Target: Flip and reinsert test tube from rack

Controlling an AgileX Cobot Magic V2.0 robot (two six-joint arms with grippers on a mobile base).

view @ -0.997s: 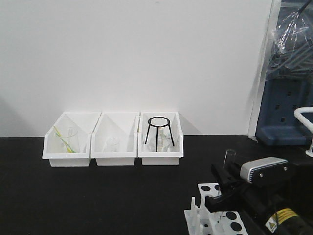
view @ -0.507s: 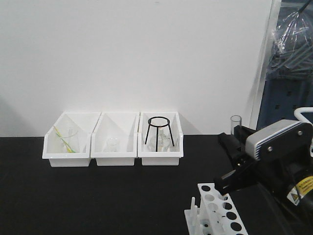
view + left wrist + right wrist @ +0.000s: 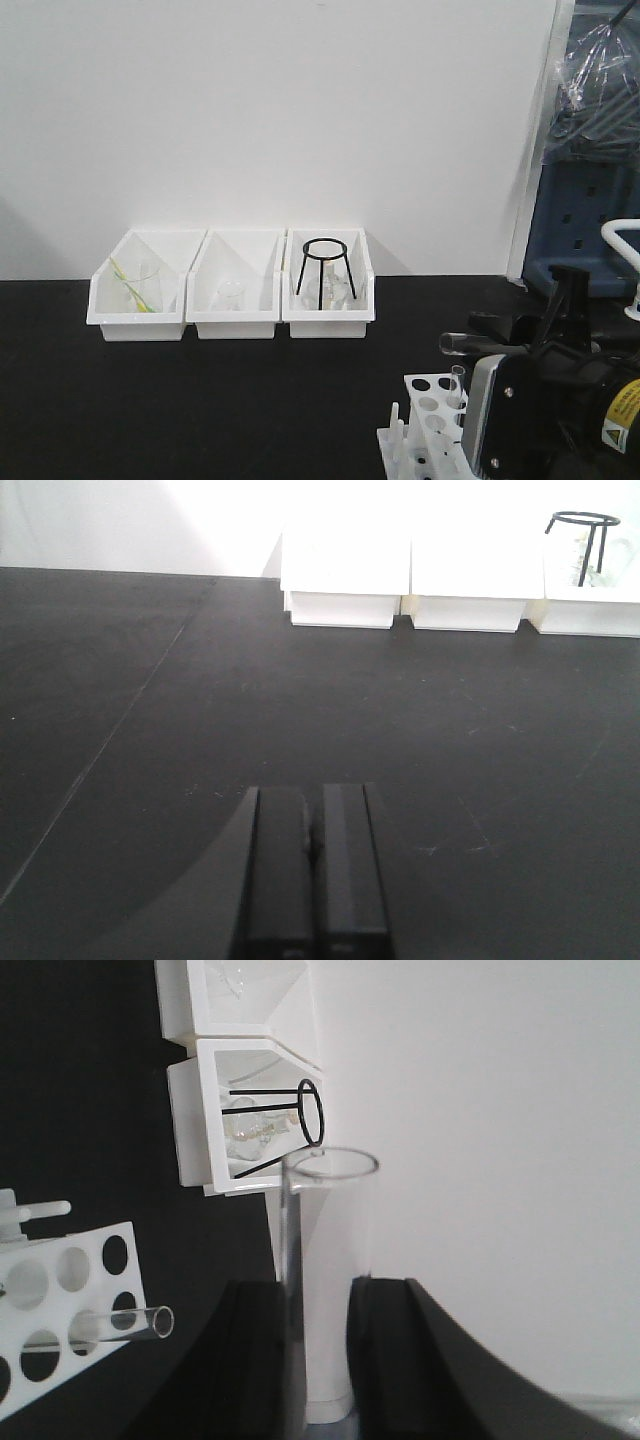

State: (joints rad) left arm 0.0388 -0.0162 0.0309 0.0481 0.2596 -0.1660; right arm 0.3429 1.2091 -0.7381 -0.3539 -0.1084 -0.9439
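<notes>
Right gripper [image 3: 318, 1298]: fingers clamped on the test tube [image 3: 330, 1230], gripping its lower length; the open rim stands clear of the fingertips. In the front-facing view the wrist is rolled over, so the tube lies about level, open end pointing toward the left edge of the tabletop [image 3: 200, 400]. It is in the air above the far end of the rack [image 3: 92, 1295], not in any hole and not touching the top plate. The closed end is hidden between the fingers. The rack sits at the near right corner of the tabletop, with its pegs on the side facing the left edge. A second tube [image 3: 130, 1324] stands in one of the rack holes, open rim up, apart from the held one. Left gripper [image 3: 312, 800]: fingers pressed together with nothing between them, low over bare black tabletop and well apart from the rack. Along the far edge, against the white wall, three white bins [image 3: 232, 322] stand side by side, touching. A black tripod stand [image 3: 324, 265] is upright in the right bin with glassware behind it. The middle bin holds a small clear glass vessel [image 3: 230, 293]. The left bin holds a clear beaker [image 3: 140, 285] with a yellow-green stick leaning in it. The glassware is too faint to describe further.
</notes>
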